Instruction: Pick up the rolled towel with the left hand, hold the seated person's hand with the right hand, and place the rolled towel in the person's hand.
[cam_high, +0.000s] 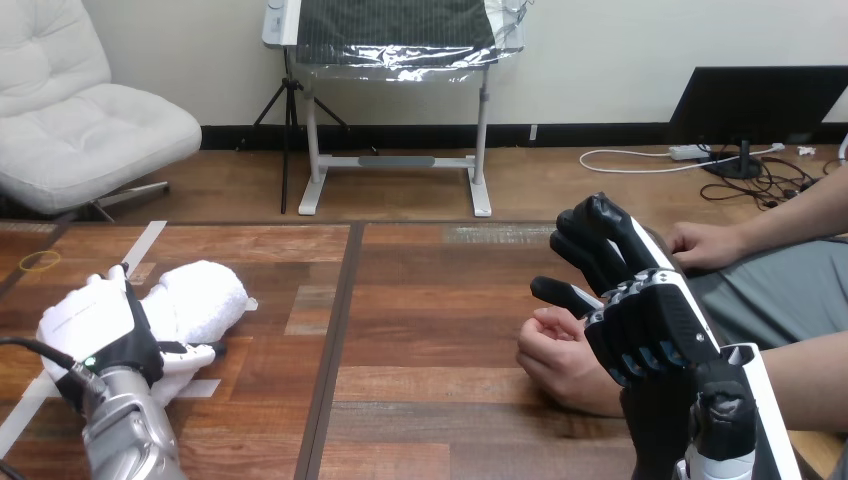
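The white rolled towel (210, 292) lies on the table's left part. My left hand (105, 325) sits over its left end, the fingers still spread open and the thumb (192, 351) along its near side. At the right, the person's hand (555, 352) rests loosely curled on the table. My right hand (650, 315) is held in the air to its right, palm towards it. Its fingers (595, 235) rise nearly straight above, and its thumb (560, 293) reaches over the person's knuckles without closing on them.
The person's other hand (705, 245) rests at the table's far right edge. A yellow rubber band (40, 262) lies at the far left. Pale tape strips (142, 245) mark the wood by the towel. A dark seam (338, 330) divides the table.
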